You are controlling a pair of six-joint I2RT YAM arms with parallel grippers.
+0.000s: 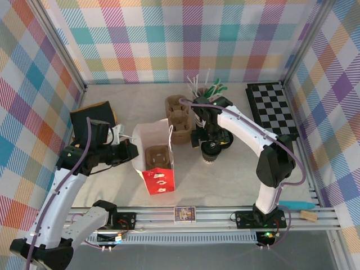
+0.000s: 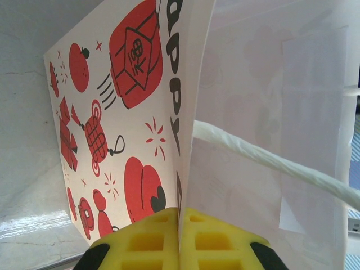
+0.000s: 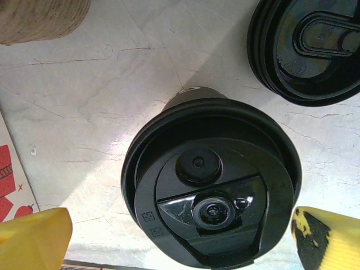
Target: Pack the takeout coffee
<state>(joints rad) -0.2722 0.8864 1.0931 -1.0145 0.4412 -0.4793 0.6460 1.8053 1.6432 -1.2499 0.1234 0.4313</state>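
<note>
Yellow pads (image 3: pixel 34 239) of your right gripper (image 3: pixel 180 242) sat at the bottom corners of the right wrist view, spread wide and released. The takeout coffee (image 3: pixel 211 191) stood upright between them, black lid facing the lens, and no contact could be seen between pad and lid. That view also gave you a loose black lid (image 3: pixel 306 50) lying on the table (image 3: pixel 112 112) near the cup. The top view placed the coffee (image 1: pixel 211 152) directly beneath your right gripper (image 1: pixel 209 139), to the right of the paper bag (image 1: pixel 154 140) and apart from it. It showed the bag upright and open, with a brown cup carrier (image 1: pixel 157 156) inside. The left wrist view added the close detail: your left gripper (image 2: pixel 180 239) was clenched on the bag's printed wall (image 2: pixel 129 112) beside its white handle (image 2: pixel 270 160).
</note>
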